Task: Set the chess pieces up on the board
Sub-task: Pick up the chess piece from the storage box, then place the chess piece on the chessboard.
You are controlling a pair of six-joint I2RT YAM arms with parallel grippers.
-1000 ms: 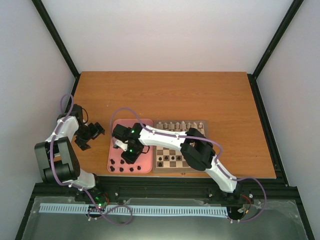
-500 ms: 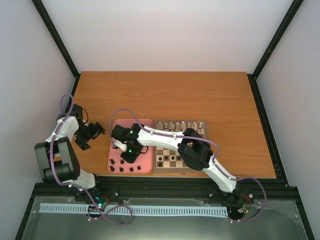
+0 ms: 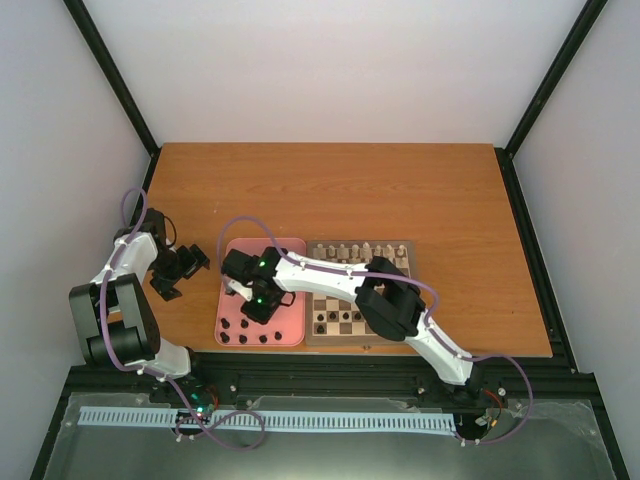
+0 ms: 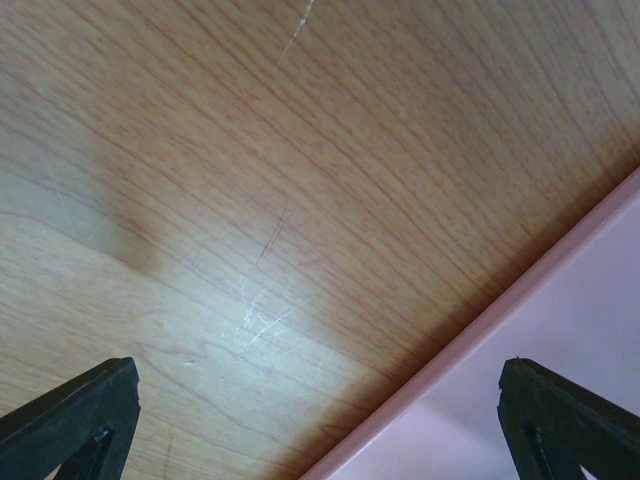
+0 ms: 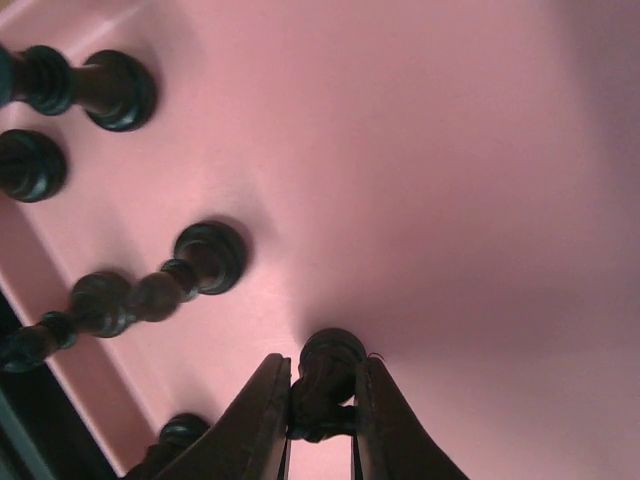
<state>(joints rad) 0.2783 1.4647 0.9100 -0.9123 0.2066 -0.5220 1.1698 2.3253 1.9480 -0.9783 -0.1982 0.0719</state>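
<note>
Your dark piece (image 5: 330,350) sits on the pink tray (image 5: 450,200), just left of the board (image 3: 395,335), and your right gripper (image 5: 322,375) is clenched on it from both sides. Other dark pieces (image 5: 200,255) sit near it. Your left gripper (image 4: 315,385) hangs spread wide over the wooden table (image 4: 250,150), beside the tray's rim.

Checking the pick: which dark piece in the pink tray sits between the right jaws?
The lone dark piece, pinched on both sides; the others sit untouched nearer the edge of the pink tray.
</note>
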